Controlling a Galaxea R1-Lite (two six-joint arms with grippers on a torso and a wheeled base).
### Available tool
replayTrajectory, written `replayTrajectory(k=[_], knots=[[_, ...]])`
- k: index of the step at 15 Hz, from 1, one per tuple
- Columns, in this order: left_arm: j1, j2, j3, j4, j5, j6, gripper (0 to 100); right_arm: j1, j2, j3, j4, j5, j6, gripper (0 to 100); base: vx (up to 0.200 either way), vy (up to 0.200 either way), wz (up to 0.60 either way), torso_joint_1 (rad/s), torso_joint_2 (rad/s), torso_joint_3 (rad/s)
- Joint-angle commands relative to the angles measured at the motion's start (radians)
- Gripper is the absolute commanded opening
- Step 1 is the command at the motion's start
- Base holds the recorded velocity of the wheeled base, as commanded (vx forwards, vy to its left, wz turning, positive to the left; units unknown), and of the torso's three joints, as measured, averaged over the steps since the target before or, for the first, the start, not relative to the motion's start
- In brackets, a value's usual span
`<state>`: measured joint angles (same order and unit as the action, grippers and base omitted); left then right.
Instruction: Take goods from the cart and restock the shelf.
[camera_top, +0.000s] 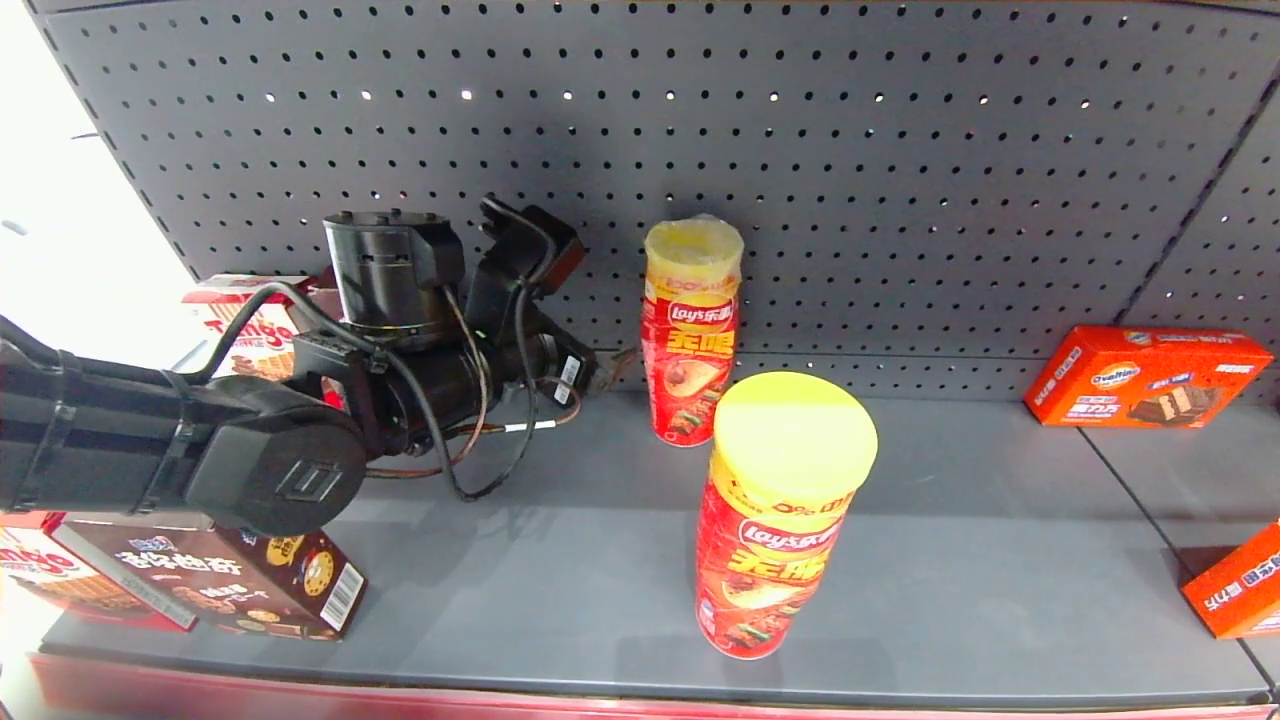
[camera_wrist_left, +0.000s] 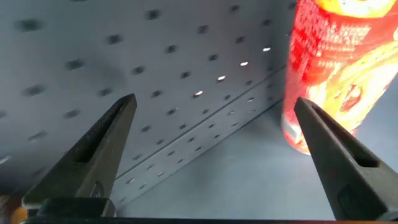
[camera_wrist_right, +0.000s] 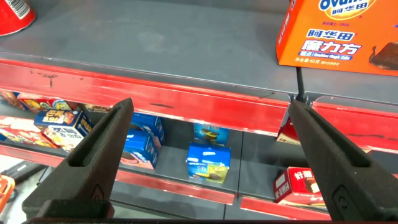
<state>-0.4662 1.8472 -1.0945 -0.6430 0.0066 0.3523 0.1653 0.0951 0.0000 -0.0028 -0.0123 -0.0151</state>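
Nearest, the front chip can (camera_top: 775, 530) and the rear chip can (camera_top: 692, 335) stand upright on the grey shelf (camera_top: 520, 590).
Both cans have yellow lids: the front chip can is near the shelf's front edge, and the rear chip can is close to the pegboard back panel (camera_top: 850, 150), the two apart. The left gripper (camera_wrist_left: 214, 99) lies low over the shelf just beside the rear chip can, not touching it, fingers spread wide with nothing between them. The right gripper (camera_wrist_right: 210, 102) hangs before the red shelf edge (camera_wrist_right: 186, 93), near an orange box (camera_wrist_right: 339, 37), fingers likewise spread and empty. A brown box (camera_top: 230, 580) lies at the shelf's left front, under the left arm.
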Motion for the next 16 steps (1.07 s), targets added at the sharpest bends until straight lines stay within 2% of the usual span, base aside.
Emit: replayTrajectory(k=[1,3,5,7,8,11,13,16], knots=[[-0.008,-0.048,0.030,0.005,0.047,0.000,100,0.000,0.002,0.000,0.000,0.000,0.000,100,0.000,0.000,0.00,0.000,0.00,0.000],[-0.034,-0.077,0.048,0.008,0.174,-0.001,100,0.000,0.002,0.000,0.000,0.000,0.000,100,0.000,0.000,0.00,0.000,0.00,0.000],[-0.045,-0.082,0.090,0.006,0.237,0.002,100,0.000,0.002,0.000,0.000,0.000,0.000,100,0.000,0.000,0.00,0.000,0.00,0.000],[-0.078,-0.080,0.120,0.006,0.306,0.004,100,0.000,0.002,0.000,0.000,0.000,0.000,100,0.000,0.000,0.00,0.000,0.00,0.000],[-0.088,-0.079,0.130,0.008,0.325,0.004,100,0.000,0.002,0.000,0.000,0.000,0.000,100,0.000,0.000,0.00,0.000,0.00,0.000],[-0.098,-0.043,0.136,-0.004,0.340,0.063,100,0.000,0.002,0.000,0.000,0.000,0.000,100,0.000,0.000,0.00,0.000,0.00,0.000],[-0.095,0.003,0.081,-0.004,0.371,0.063,100,0.000,0.002,0.000,0.000,0.000,0.000,100,0.000,0.000,0.00,0.000,0.00,0.000],[-0.092,0.053,0.010,-0.007,0.375,0.056,100,0.000,0.002,0.000,0.000,0.000,0.000,100,0.000,0.000,0.00,0.000,0.00,0.000]])
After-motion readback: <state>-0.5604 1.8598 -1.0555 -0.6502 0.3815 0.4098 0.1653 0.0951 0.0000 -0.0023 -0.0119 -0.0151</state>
